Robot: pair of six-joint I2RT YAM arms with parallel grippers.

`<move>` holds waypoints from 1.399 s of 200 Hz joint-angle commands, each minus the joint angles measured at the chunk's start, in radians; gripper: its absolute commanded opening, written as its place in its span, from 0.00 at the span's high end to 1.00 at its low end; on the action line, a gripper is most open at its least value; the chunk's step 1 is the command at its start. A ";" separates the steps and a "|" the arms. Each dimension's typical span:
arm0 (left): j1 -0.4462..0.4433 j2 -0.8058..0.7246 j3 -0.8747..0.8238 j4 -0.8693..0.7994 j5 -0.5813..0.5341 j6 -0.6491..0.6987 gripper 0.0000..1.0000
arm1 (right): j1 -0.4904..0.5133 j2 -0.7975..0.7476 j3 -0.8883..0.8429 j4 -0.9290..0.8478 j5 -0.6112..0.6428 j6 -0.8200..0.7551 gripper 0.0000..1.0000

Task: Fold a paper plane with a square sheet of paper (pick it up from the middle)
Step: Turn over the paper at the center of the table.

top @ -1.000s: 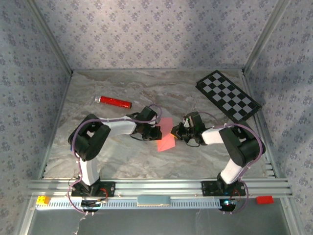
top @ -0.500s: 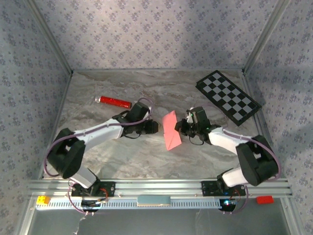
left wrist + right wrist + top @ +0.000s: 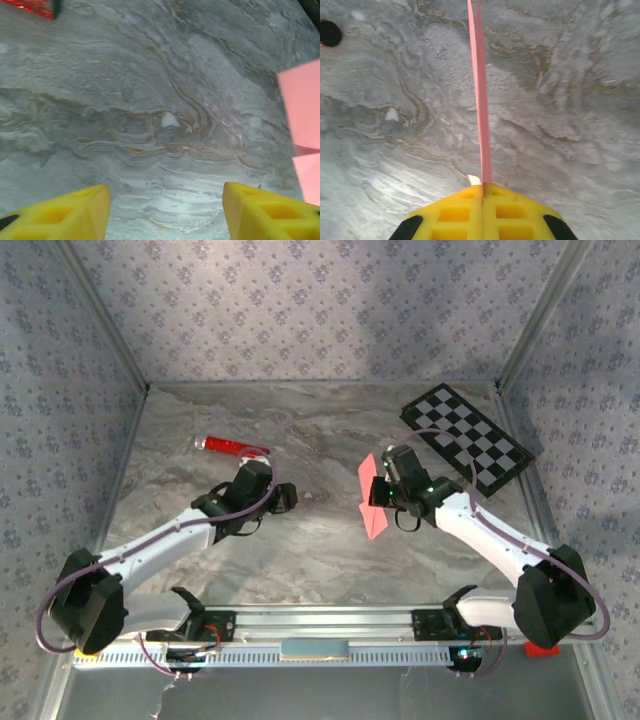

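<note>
Two grippers: right gripper [image 3: 482, 187] pinches the folded pink paper [image 3: 480, 100] edge-on; left gripper [image 3: 164, 197] gapes empty above the marble table [image 3: 150, 100].

A: Sheet of paper [image 3: 374, 502], state?
B: Pink, folded narrow, tapering to a point at its lower end. On edge, in the air, pinched by right gripper [image 3: 482, 186].

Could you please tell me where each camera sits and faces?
Top external: above and behind the bases, looking down on the table, both arms, left gripper and right gripper.
Left wrist: faces down at the table; its own open yellow fingers at the bottom edge.
Right wrist: faces down along the edge-on pink paper, its fingers shut on it.
Shared: all three views show the pink paper.
</note>
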 commanded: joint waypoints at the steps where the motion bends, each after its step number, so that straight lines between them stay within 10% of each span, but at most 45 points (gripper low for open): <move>1: 0.019 -0.055 -0.049 0.018 -0.073 -0.064 0.34 | 0.043 0.028 0.097 -0.232 0.229 -0.063 0.97; 116: 0.123 -0.207 -0.149 0.007 -0.064 -0.126 0.20 | 0.294 0.472 0.441 -0.645 0.774 0.058 0.96; 212: 0.189 -0.401 -0.229 -0.060 -0.088 -0.155 0.13 | 0.415 0.796 0.693 -0.421 0.318 0.015 0.83; 280: 0.197 -0.349 -0.233 0.020 0.037 -0.119 0.15 | 0.271 0.501 0.360 0.100 -0.211 0.035 0.46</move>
